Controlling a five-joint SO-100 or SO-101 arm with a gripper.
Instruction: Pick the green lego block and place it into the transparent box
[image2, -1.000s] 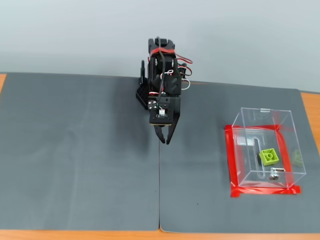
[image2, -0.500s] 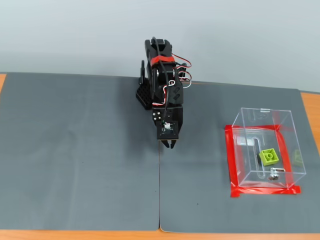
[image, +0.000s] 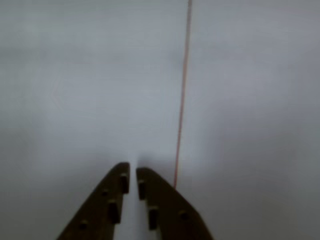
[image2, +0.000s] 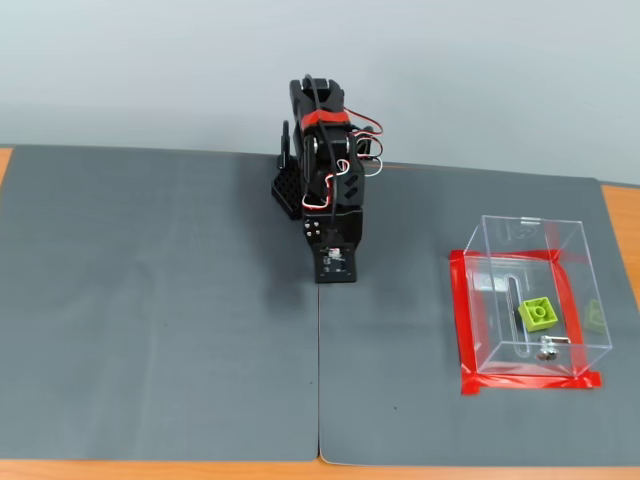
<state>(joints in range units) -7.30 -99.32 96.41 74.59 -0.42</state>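
The green lego block (image2: 538, 313) lies upside down inside the transparent box (image2: 530, 235), on its base beside the slot and the small metal fitting. The box stands at the right of the grey mat, framed by red tape (image2: 457, 320). My arm is folded up at the back middle of the mat, well left of the box, with the gripper (image2: 336, 277) pointing down. In the wrist view the gripper (image: 133, 168) is shut and empty, its dark fingers almost touching over pale grey surface. Neither the block nor the box shows in the wrist view.
Two grey mats (image2: 150, 300) cover the table and meet at a seam (image2: 320, 380) in front of the arm. The wooden table edge (image2: 620, 215) shows at the right. A thin red line (image: 183, 90) runs up the wrist view.
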